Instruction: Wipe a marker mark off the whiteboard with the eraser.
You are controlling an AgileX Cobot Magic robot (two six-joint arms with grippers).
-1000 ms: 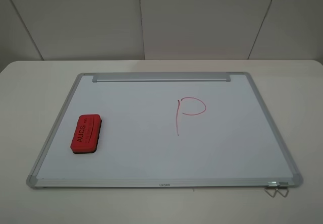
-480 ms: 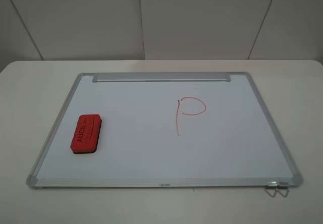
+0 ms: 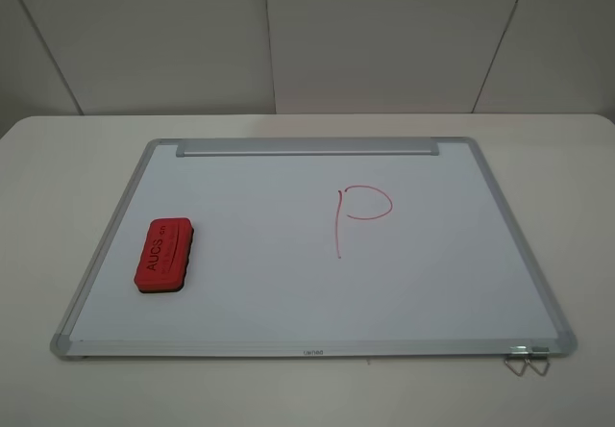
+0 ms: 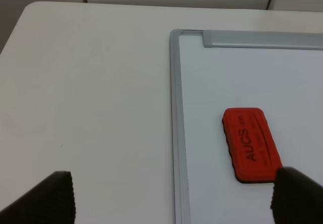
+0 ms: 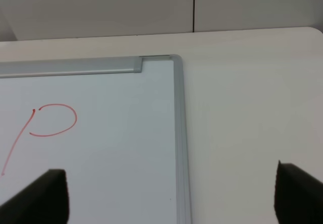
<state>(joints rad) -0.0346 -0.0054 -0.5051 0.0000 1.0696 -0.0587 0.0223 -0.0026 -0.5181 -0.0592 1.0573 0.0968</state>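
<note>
From up high we see the whiteboard [image 3: 288,254] flat on the table [image 3: 58,177]. The eraser [image 3: 165,255] lies on its left part, and a red letter P [image 3: 360,215] sits right of the middle. We find no red circle.

By the left wrist, the left claw [image 4: 176,196] has its fingers wide apart above the board's edge, with the eraser [image 4: 251,144] near one finger [image 4: 298,196].

By the right wrist, the right claw [image 5: 171,201] seems spread too, though we see only the tips.
</note>
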